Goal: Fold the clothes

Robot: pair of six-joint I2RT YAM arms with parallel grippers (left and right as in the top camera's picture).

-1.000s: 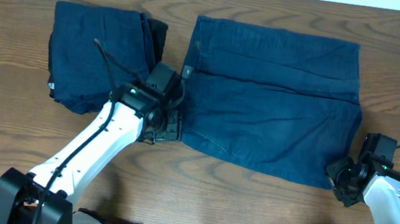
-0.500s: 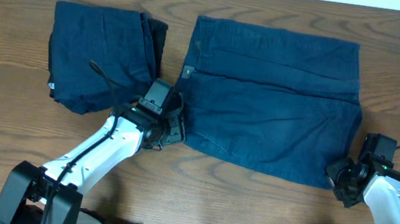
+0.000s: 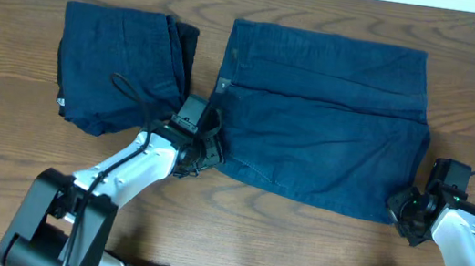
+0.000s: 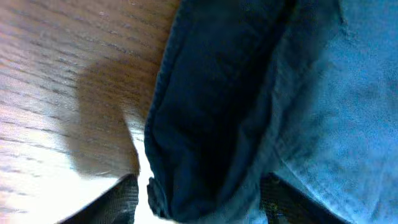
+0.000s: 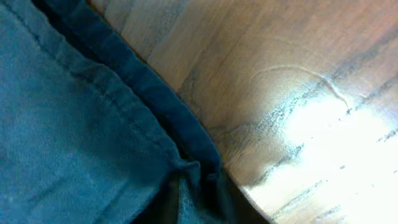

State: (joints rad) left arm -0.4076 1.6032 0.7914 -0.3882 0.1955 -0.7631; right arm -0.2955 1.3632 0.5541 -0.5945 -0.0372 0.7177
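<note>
Wood-grain table point(image 3: 6, 75) fills the overhead view. A folded bundle point(image 3: 113, 62) lies at left and a spread garment point(image 3: 322, 117) just beside it at centre, with the left gripper point(image 3: 206, 145) at its near-left corner and the right gripper point(image 3: 400, 212) at its near-right corner. Left wrist: fingers point(image 4: 121, 200) stand apart, straddling the garment's hem without clamping it. Right wrist: jaws nearly closed, pinching the hem corner.

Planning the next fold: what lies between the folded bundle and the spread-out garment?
Overhead view: a narrow strip of bare table, with the left end effector at its near end, at the corner of the spread-out garment.
</note>
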